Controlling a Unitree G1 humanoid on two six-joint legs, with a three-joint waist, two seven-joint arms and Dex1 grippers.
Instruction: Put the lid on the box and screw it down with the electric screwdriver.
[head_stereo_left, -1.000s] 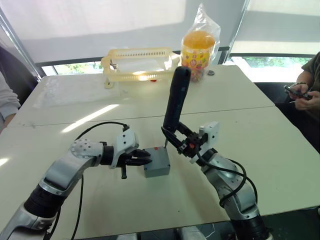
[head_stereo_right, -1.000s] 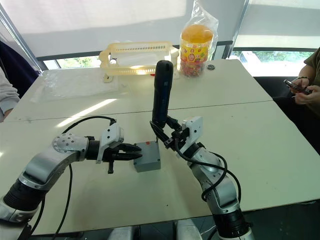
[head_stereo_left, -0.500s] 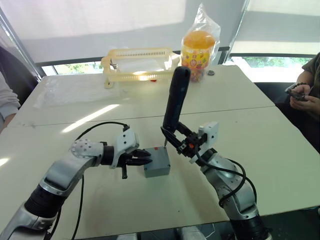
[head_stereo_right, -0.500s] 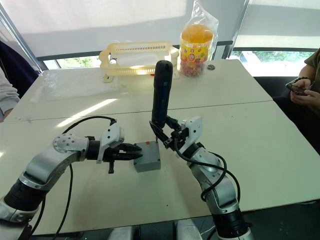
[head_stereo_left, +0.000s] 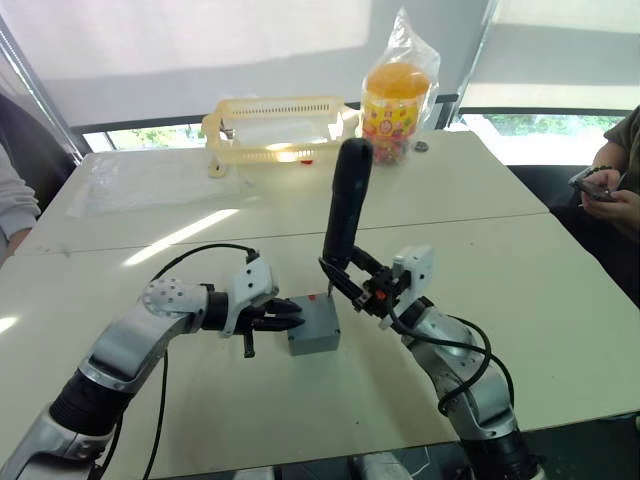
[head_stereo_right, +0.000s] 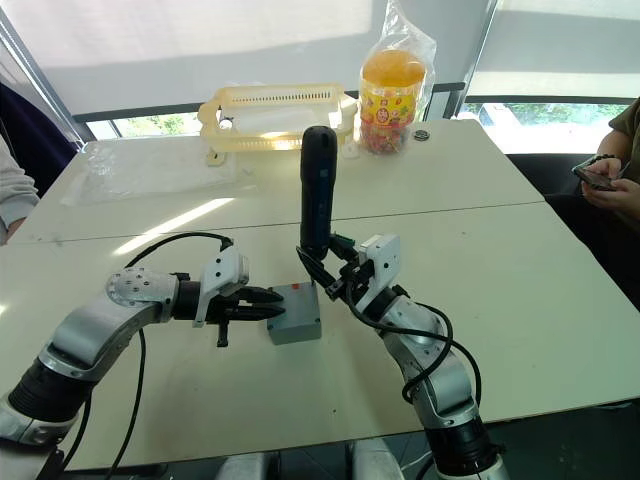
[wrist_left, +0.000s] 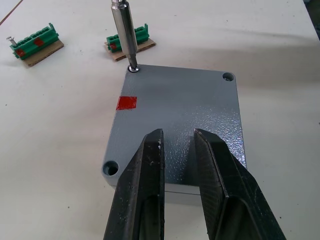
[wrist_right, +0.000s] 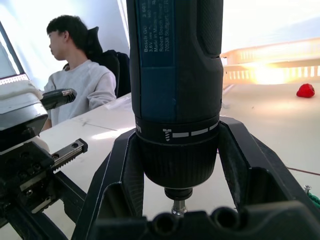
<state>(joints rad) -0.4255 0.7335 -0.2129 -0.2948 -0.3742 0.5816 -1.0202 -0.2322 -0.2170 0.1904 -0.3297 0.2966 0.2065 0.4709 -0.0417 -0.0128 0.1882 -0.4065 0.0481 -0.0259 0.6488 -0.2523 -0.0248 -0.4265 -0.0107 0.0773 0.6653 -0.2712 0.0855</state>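
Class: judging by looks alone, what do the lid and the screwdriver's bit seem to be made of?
The lid: probably grey plastic or painted metal; its matt, finely pebbled surface leaves that open. The electric screwdriver bit: metal, judging by its smooth, shiny silver shaft with bright reflections.

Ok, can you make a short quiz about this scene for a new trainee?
1. True or false: the lid already lies on the box.
2. What does the right tool hold? A) the electric screwdriver B) a yellow basket C) nothing
3. Fill in: the screwdriver's bit stands on a screw at one ___ of the lid.

Key: 1 true; 2 A; 3 corner.
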